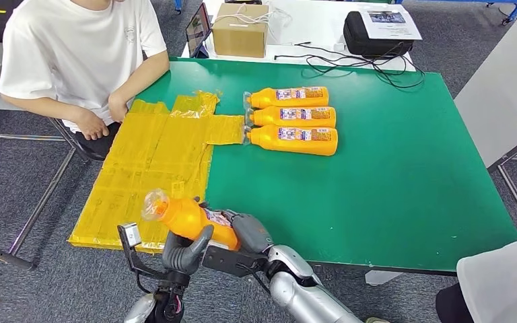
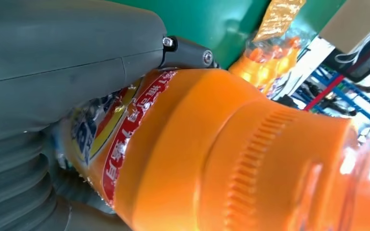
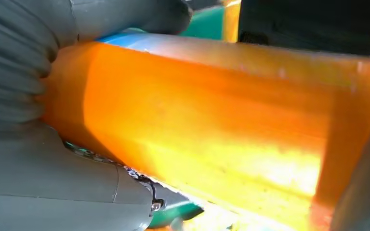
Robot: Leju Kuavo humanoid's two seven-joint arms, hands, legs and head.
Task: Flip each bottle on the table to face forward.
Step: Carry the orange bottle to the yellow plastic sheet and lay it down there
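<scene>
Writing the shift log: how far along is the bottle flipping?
Done, by the look of it: three bottles lie side by side on the green table with labels up. In hand: a fourth bottle, held by both the left hand and right hand at the near edge. Left: setting that one down label up; I see no other bottles waiting.

Lab or workshop: green worktable (image 1: 404, 182), cables (image 1: 350, 64), cardboard box (image 1: 239, 30).
</scene>
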